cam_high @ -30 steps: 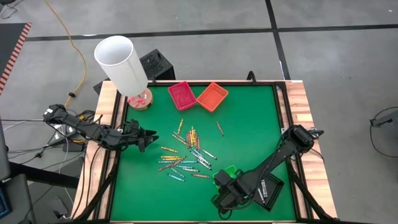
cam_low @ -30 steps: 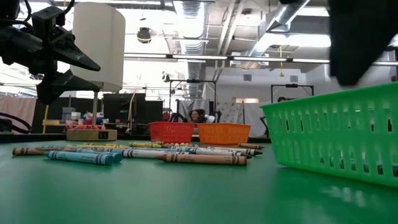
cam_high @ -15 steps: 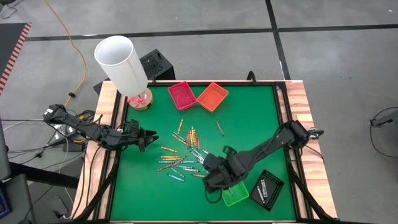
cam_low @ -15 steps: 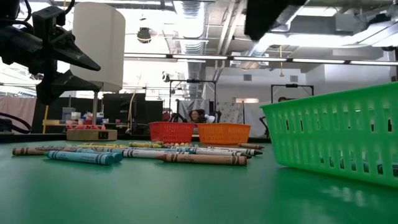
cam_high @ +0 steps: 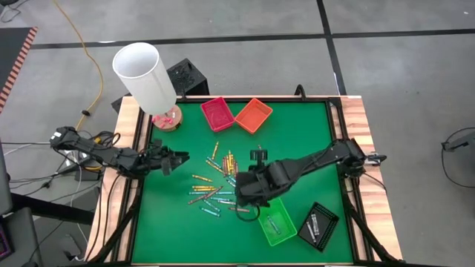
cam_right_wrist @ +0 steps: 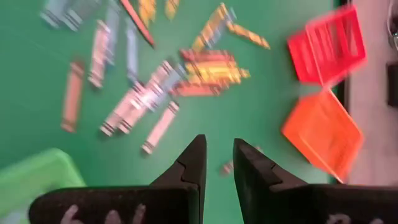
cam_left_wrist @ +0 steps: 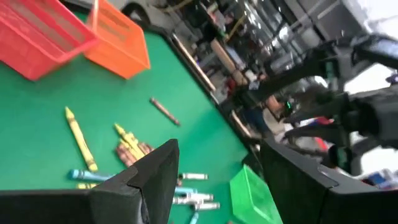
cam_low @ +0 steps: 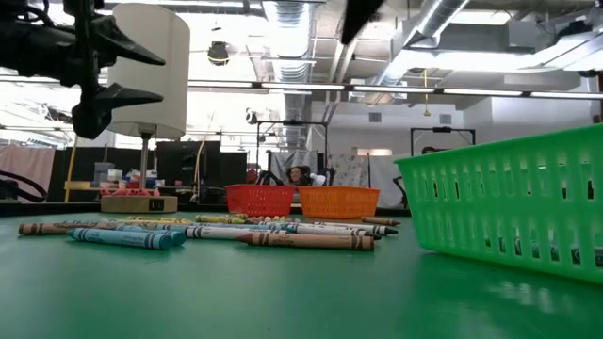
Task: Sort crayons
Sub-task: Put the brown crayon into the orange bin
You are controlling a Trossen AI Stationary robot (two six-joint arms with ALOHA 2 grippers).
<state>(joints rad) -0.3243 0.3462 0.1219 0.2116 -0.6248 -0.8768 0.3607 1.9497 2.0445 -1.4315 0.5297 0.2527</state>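
Note:
Several crayons [cam_high: 219, 185] lie loose in a heap on the green table, left of centre; they also show in the right wrist view [cam_right_wrist: 155, 93] and the low view [cam_low: 217, 234]. One brown crayon [cam_high: 262, 153] lies apart, farther back. My right gripper [cam_high: 241, 194] hangs above the heap's right edge, slanting down. Its fingers [cam_right_wrist: 219, 152] stand a narrow gap apart with nothing between them. My left gripper [cam_high: 178, 157] waits open at the table's left edge, above the table [cam_low: 141, 71], pointing level toward the heap.
A green tray [cam_high: 278, 222] stands near the front, right of the heap, with a black tray [cam_high: 319, 226] beside it. A red tray [cam_high: 217, 113] and an orange tray [cam_high: 253, 116] stand at the back. A white lamp [cam_high: 145, 74] rises at the back left corner.
My right gripper has risen from over the green tray at the near right. It has swung toward the table's left and far side, and it now hangs over the crayon heap, with its wrist rolled. The green tray stays where it was. My left gripper has tipped up a little.

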